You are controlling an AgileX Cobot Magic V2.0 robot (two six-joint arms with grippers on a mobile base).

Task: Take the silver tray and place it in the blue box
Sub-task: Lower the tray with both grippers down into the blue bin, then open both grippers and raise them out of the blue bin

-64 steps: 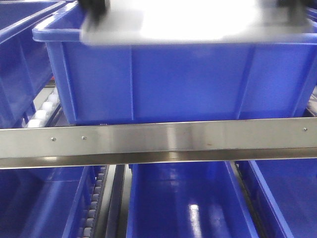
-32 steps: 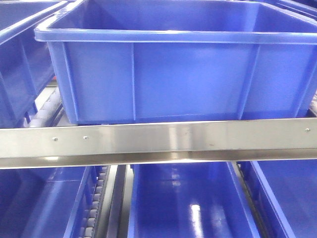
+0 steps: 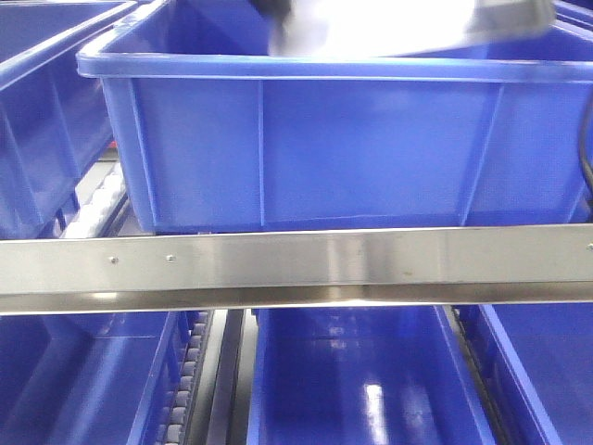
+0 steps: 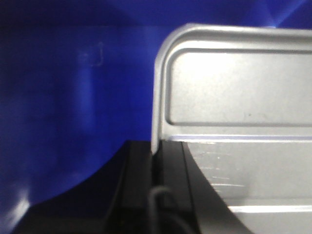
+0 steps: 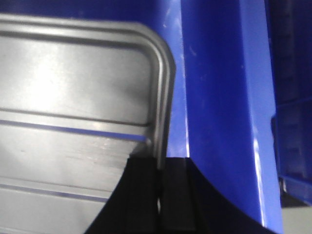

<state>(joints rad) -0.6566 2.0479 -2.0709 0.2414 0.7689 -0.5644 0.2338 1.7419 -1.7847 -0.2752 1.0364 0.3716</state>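
1. Grip on the left comes first. Our black-fingered left gripper [image 4: 155, 157] is clamped onto the left rolled rim of the silver tray [image 4: 239, 87], a shiny, shallow, rectangular steel pan with rounded corners. The rim runs up out of the jaws, and the pan spreads away to the right of them.
2. Behind that corner we see only the deep inside of the blue box [image 3: 352, 148], a large ribbed plastic crate with a thick lipped rim. In the front view the tray hangs blurred at the top, over the box's opening. It sits toward the right half and seems tilted, with the right end higher.
3. The tray's pressed ridges run from one claw toward the other. We therefore judge that its long axis lies across, arm to arm, along the box's long front wall.
4. Our right gripper [image 5: 160, 168] is pinched on the opposite rim, with the box's right wall just beside it on the outside.
5. No table shows. The box stands on a rack behind a brushed steel rail [image 3: 296, 264].
6. Both arms carry the tray, so neither is nearer. We judge the coming move to be a lowering into the box, with less clearance on the right than on the left.
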